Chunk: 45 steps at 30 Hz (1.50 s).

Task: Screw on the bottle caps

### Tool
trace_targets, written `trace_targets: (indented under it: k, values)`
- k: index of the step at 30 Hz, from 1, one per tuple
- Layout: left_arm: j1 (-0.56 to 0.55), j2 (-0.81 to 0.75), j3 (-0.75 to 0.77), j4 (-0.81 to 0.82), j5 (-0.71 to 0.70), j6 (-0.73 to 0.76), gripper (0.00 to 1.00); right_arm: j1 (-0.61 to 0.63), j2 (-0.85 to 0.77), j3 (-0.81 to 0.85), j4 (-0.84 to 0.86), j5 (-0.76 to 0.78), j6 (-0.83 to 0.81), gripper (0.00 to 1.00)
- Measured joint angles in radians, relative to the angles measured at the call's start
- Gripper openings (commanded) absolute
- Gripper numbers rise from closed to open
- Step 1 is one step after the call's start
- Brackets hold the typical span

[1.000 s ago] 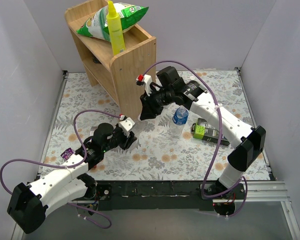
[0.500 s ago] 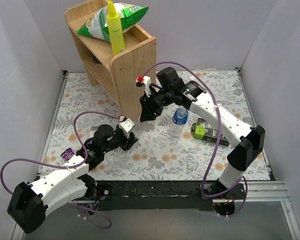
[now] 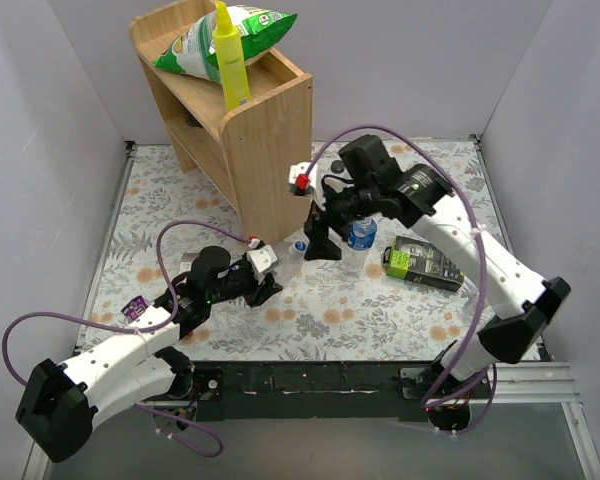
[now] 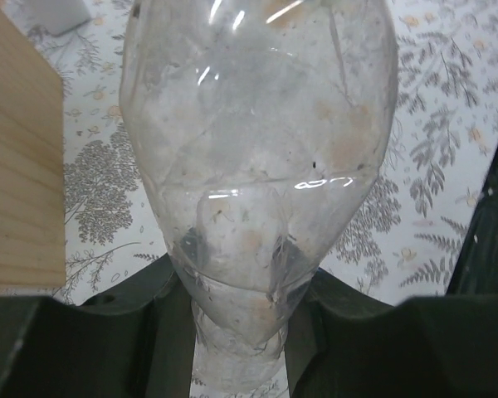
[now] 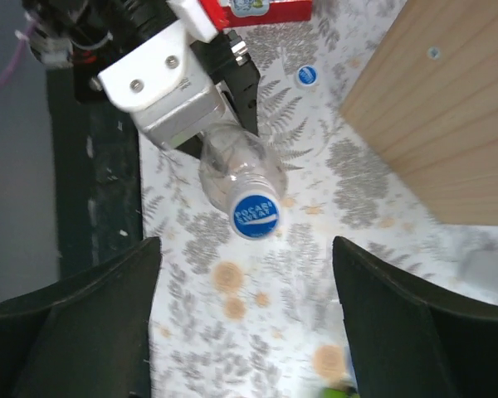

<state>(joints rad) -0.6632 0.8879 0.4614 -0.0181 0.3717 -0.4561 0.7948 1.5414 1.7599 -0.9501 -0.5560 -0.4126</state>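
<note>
Left pincer (image 3: 265, 287) is clamped on the plain clear plastic bottle (image 4: 257, 166), at the end away from the neck. The bottle is tilted, lower centre-left of the top view. The wall is thin, glossy and see-through, with glare streaks.

A round blue plastic cap with white lettering (image 5: 256, 215) sits on that bottle's neck, smooth and opaque.

Right pincer (image 3: 324, 250) is spread wide with nothing in it, hovering just over the cap. In the right wrist view the cap is mid-frame, between the two dark fingers (image 5: 100, 315) and touching neither.

A second small blue cap (image 5: 306, 75) lies flat and loose on the floral-print tabletop (image 5: 257, 340), top centre of that view, near the pale wooden shelf unit (image 5: 432, 116).

A clear bottle with a blue label (image 3: 358, 238) stands upright just right of the right pincer in the top view. Can't tell if it is capped.

Count: two clear bottles, two blue caps.

Also there:
- one green-and-black box (image 3: 420, 262), right of centre
- one green snack bag (image 3: 250, 30) on the shelf unit
- one yellow squeeze bottle (image 3: 232, 60) on the shelf unit
</note>
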Motion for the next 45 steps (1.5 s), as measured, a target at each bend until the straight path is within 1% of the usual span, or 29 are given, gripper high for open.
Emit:
trace_targets:
  k: [2,4,8,10,13,20,25,28,35,38,45]
  values:
    - [0.000,0.006,0.031,-0.067,0.043,0.063,0.00,-0.008,-0.064,-0.014,-0.024,0.001,-0.127,0.81]
    - [0.000,0.005,0.058,-0.119,0.079,0.114,0.00,-0.008,-0.140,-0.063,-0.028,-0.005,-0.251,0.79]
    - [0.000,0.006,0.109,-0.214,0.149,0.214,0.00,0.015,-0.307,-0.238,-0.025,-0.025,-0.504,0.76]
    - [0.000,0.015,0.132,-0.257,0.175,0.251,0.00,0.032,-0.322,-0.269,-0.027,-0.032,-0.584,0.75]
    - [0.000,0.041,0.163,-0.303,0.203,0.290,0.00,0.058,-0.290,-0.279,-0.016,-0.042,-0.671,0.73]
    - [0.000,0.063,0.195,-0.356,0.235,0.341,0.00,0.084,-0.222,-0.278,-0.018,-0.054,-0.810,0.61]
    - [0.000,0.064,0.204,-0.368,0.243,0.361,0.00,0.105,-0.221,-0.275,-0.050,-0.061,-0.902,0.58]
    - [0.000,0.067,0.206,-0.372,0.245,0.369,0.00,0.112,-0.221,-0.275,-0.056,-0.065,-0.932,0.54]
    - [0.000,0.071,0.209,-0.372,0.246,0.389,0.00,0.122,-0.201,-0.230,-0.102,-0.069,-0.983,0.39]
    - [0.003,0.071,0.209,-0.376,0.243,0.392,0.00,0.124,-0.183,-0.212,-0.126,-0.068,-0.990,0.39]
    - [0.005,0.060,0.207,-0.381,0.222,0.392,0.00,0.124,-0.172,-0.209,-0.123,-0.065,-0.989,0.40]
